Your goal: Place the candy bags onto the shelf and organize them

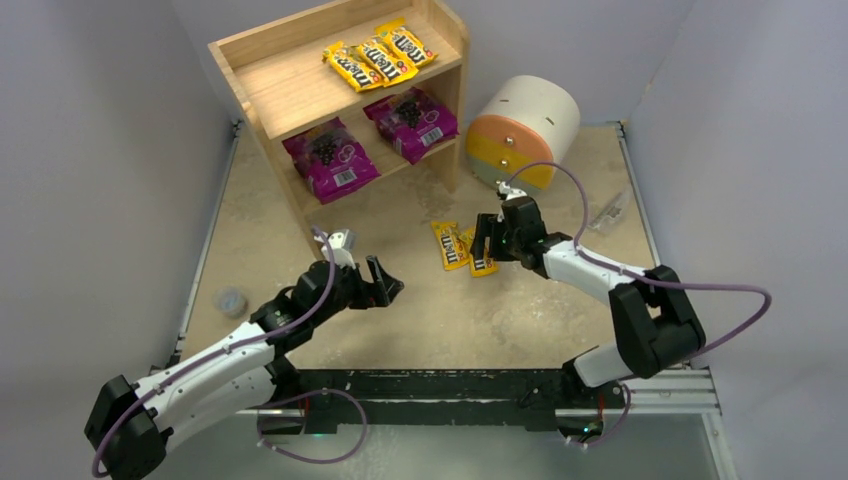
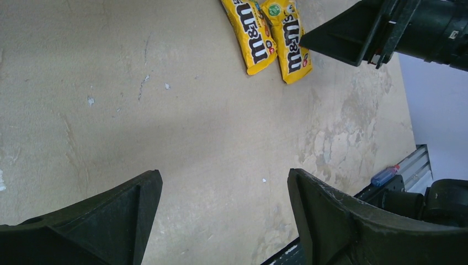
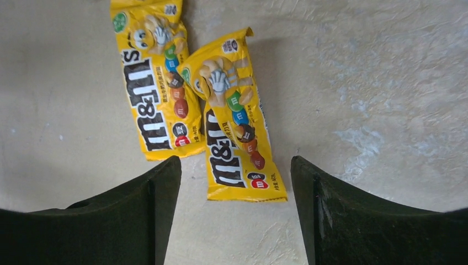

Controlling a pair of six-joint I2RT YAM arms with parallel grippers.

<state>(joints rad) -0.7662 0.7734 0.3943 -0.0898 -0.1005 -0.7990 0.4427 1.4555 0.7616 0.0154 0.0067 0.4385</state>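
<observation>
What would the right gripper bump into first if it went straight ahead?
Most likely the yellow M&M's packet lying flat on the table, framed between the fingers of the open right gripper. The other M&M's packet sits just off to one side. How far away is hard to tell.

You see yellow packets (image 3: 237, 127) with brown lettering and multicoloured candy print in front of the pale wood shelf (image 1: 285, 85), more yellow packets (image 1: 380, 55) on its top tier, and magenta bags (image 1: 330, 158) with dark print below. A white, orange and yellow drum (image 1: 535, 110) is beside it, on a mottled beige bench (image 1: 440, 320).
</observation>
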